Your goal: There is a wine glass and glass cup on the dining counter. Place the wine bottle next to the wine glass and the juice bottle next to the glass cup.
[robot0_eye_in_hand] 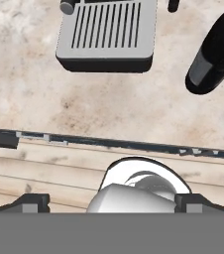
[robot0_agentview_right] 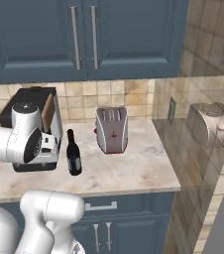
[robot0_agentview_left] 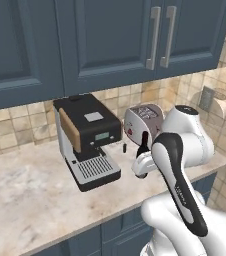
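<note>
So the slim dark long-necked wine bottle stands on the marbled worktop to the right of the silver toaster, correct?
Not quite. The slim dark wine bottle stands on the marbled worktop to the left of the silver toaster, between it and the black coffee machine, as the right base view shows.

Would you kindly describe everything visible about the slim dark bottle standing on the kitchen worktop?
The slim, nearly black wine bottle has a long narrow neck, a dark red top and a greyish label low on its body. It looks like glossy glass, closed, and stands upright on the beige marbled worktop, between the black espresso machine and the silver toaster, nearer the front edge. Nothing else touches it; the fingertips are clear of it.
</note>
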